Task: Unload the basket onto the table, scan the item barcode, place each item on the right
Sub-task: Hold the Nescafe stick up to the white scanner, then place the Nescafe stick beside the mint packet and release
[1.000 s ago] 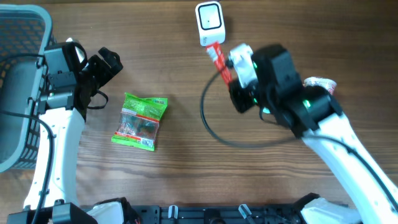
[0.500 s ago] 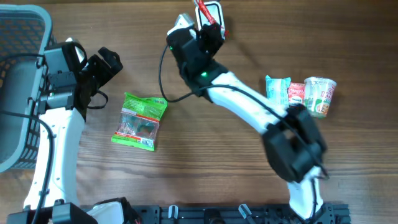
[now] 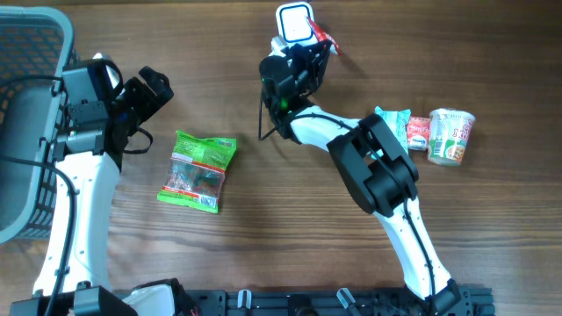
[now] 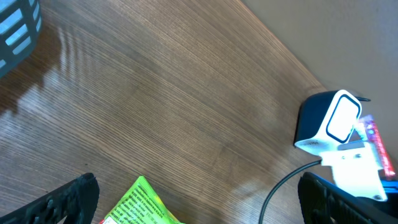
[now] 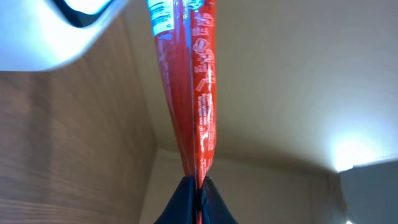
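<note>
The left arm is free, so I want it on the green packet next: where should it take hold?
Probably by the sealed top band of the green packet, the end nearest the open left gripper, coming from above. It lies flat on the table, and that thin edge pinches easier than the filled middle.

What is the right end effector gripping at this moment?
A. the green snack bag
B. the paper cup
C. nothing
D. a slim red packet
D: the right end effector is pinched shut on the slim red packet, held up next to the white scanner, while the green snack bag lies on the table.
</note>
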Motion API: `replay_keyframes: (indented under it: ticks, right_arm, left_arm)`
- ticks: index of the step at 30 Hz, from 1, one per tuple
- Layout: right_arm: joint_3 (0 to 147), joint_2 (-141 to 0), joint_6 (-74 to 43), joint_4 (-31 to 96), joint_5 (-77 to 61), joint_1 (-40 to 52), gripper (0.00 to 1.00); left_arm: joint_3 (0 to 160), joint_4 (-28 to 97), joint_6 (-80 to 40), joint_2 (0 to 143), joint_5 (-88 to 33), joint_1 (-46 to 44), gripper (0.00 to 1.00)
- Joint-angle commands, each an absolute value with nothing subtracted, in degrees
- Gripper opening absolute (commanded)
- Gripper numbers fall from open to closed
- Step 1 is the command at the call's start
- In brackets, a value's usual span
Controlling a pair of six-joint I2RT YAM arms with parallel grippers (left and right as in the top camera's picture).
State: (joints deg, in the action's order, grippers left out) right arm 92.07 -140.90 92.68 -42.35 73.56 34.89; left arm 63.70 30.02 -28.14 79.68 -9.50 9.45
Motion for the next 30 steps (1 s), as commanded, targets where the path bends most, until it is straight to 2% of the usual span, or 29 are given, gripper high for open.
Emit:
replay_keyframes:
  ticks: [1,3,4,8,10,16,20,25,27,30]
  right_arm:
    - [92.62,-141.93,96.4,-52.77,73.34,33.39,0.04]
    - [92.62,-141.93,97.49,-52.71,73.03,33.12,0.04]
    - [92.6,-141.95,94.35,-51.44,72.44,33.01,0.04]
    - [92.6,-141.95,81.76,-27.31,66.46,33.69,0.04]
    - [92.6,-141.95,75.44,-20.53,65.01,33.85,0.04]
    - [92.62,-137.16,72.38,-22.24,65.69,33.82,0.04]
    - [92.62,-127.94,62.08,-15.81,64.69,34.22,0.04]
    - [92.62,-114.48,22.9,24.45,55.42,36.82,0.04]
    - [92.62,-109.95,4.16,41.63,43.31,36.23,0.04]
    - [92.58,-106.85,-8.12,61.67,16.23,32.16,0.04]
  left_arm:
    - [63.77,29.89,-27.86,79.4,-9.76,9.61,1.0]
    - [63.77,29.89,-27.86,79.4,-9.78,9.61,1.0]
    - [63.77,29.89,-27.86,79.4,-9.78,9.61,1.0]
    - [63.77,29.89,-27.86,79.4,-9.78,9.61,1.0]
    - [63.77,29.87,-27.86,79.4,-9.78,9.61,1.0]
    - [63.77,29.87,-27.86,79.4,-9.78,9.61,1.0]
    - [63.77,29.87,-27.86,79.4,-9.78,9.61,1.0]
    - [63.77,29.87,-27.86,79.4,-9.78,9.61,1.0]
    - [63.77,29.87,-27.86,79.4,-9.78,9.61,1.0]
    - [63.77,29.87,-27.86,79.4,-9.78,9.61,1.0]
